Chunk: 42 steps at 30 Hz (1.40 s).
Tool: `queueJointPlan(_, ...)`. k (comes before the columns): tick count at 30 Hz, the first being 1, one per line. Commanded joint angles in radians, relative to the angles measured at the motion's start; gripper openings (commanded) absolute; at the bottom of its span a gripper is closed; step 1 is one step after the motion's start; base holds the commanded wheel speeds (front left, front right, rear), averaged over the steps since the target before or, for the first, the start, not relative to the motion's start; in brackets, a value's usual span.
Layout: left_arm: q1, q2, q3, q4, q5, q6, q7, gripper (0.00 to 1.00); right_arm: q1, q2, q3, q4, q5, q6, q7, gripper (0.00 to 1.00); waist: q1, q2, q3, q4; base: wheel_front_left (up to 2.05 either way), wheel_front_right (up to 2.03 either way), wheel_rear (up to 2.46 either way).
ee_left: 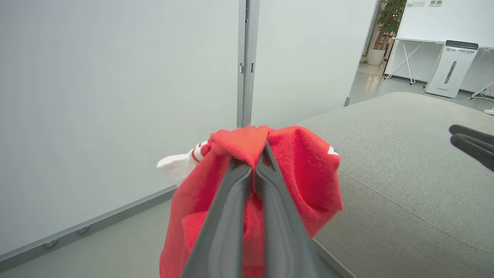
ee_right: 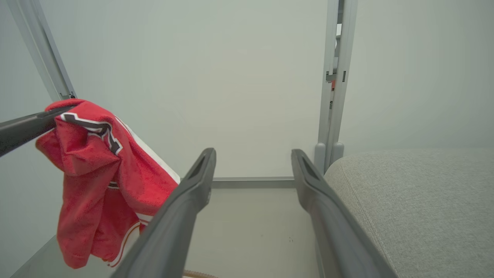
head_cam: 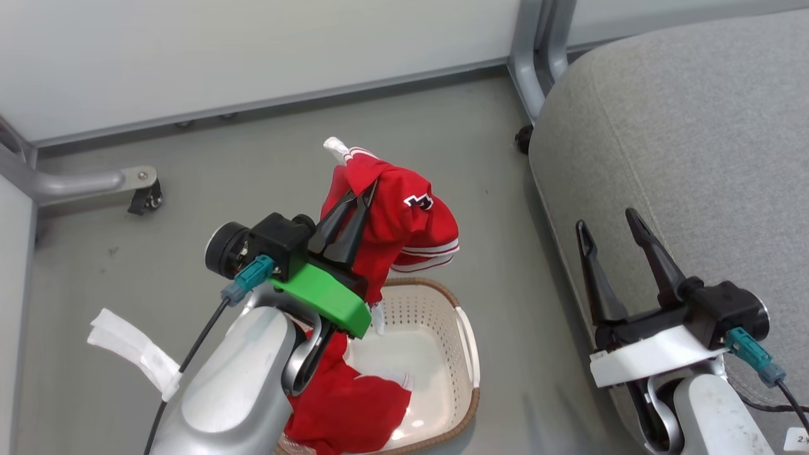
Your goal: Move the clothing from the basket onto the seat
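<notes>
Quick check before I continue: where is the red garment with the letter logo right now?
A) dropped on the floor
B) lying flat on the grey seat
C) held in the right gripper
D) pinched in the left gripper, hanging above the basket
D: the left gripper is shut on the red garment, which hangs above the basket, while the right gripper stands open and empty beside the seat.

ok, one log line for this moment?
left gripper: shut on red garment, held above basket | right gripper: open, empty, near seat | other garment: in basket
</notes>
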<state>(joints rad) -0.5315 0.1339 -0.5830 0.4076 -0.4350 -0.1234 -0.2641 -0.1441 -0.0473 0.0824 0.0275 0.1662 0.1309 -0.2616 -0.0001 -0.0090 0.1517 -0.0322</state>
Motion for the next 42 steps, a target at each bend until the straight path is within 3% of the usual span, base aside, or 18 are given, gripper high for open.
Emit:
queueJointPlan(1,0.020,-0.005,0.013,-0.018,0.009,-0.005,0.000,0.00,0.022,-0.003,0.001,0.003,0.002,0.000,-0.003,1.00,0.0001,0.0090,-0.043,0.005,0.00,0.00,0.00)
queueJointPlan(24,-0.052,-0.010,-0.011,-0.171,0.040,-0.008,0.000,0.00,0.077,-0.003,0.015,-0.020,0.012,0.000,-0.003,1.00,0.0001,0.0090,-0.091,0.008,0.00,0.00,0.00)
queueJointPlan(31,-0.063,-0.014,-0.027,-0.181,0.037,-0.008,-0.001,0.00,0.016,-0.003,0.110,-0.043,-0.045,0.000,-0.003,1.00,0.0001,0.0090,-0.077,0.017,0.00,0.00,0.00)
queueJointPlan(42,-0.075,-0.034,-0.069,-0.202,0.035,-0.008,-0.001,0.00,-0.176,-0.003,0.229,0.081,-0.166,-0.001,-0.003,1.00,0.0001,0.0090,-0.048,0.066,0.00,0.00,0.00)
